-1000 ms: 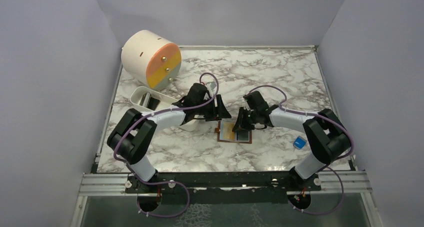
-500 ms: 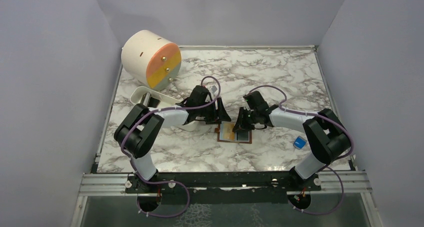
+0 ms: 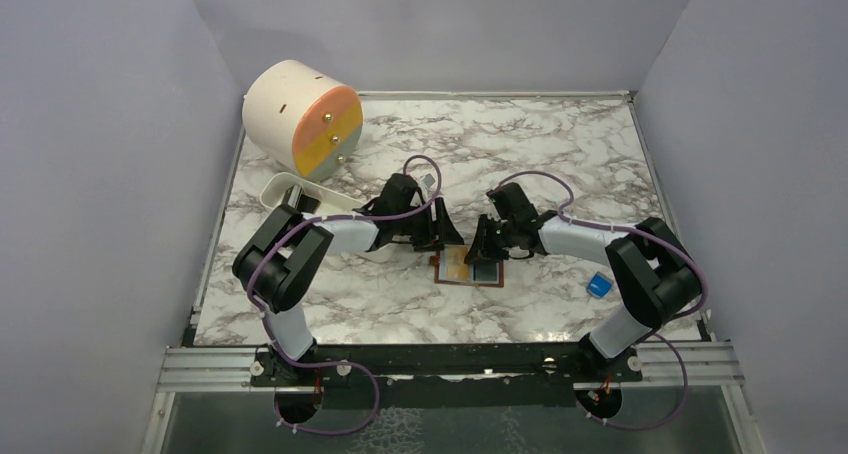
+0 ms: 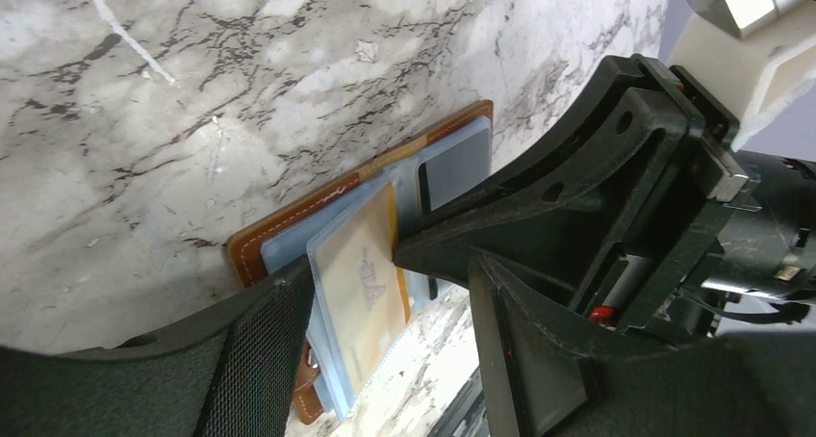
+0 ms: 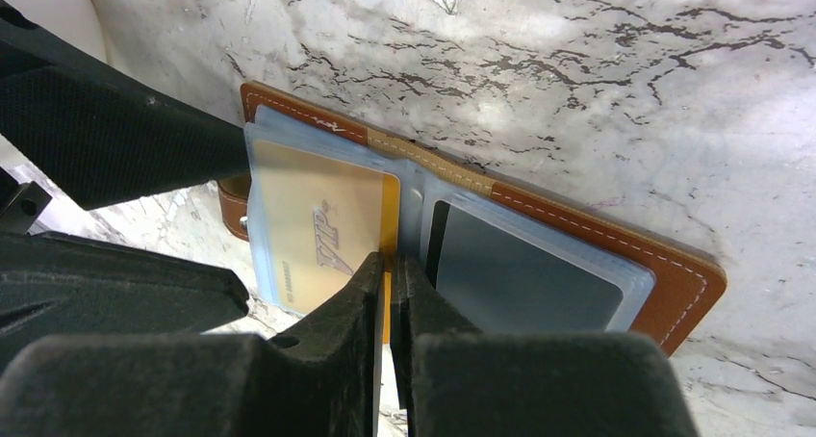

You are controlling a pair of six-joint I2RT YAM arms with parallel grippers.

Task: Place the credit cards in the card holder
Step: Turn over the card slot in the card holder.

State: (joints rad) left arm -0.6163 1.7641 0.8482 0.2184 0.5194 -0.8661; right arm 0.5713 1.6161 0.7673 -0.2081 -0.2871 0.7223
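Observation:
The brown card holder [image 3: 470, 281] lies open on the marble, pale blue pockets up, and also shows in the right wrist view [image 5: 674, 283]. An orange-yellow card [image 5: 308, 225] sits in its left pocket, and a dark card [image 5: 520, 264] in its right pocket. My right gripper [image 5: 388, 264] is shut on the orange-yellow card's inner edge, at the fold. My left gripper [image 4: 385, 283] is open, straddling the holder's snap-tab end. One of its fingers [image 5: 125, 139] touches the holder's left edge. In the top view both grippers [image 3: 442, 238] [image 3: 480, 254] meet over the holder.
A white oblong tray [image 3: 275, 189] with dark items in it stands behind the left arm. A round cream drawer unit [image 3: 300, 129] is at the back left. A small blue block [image 3: 598, 286] lies by the right arm's base. Walls close in the table.
My left gripper has edged right and nearer onto the holder's left end, and its elbow has swung in. The right gripper and the holder have not moved.

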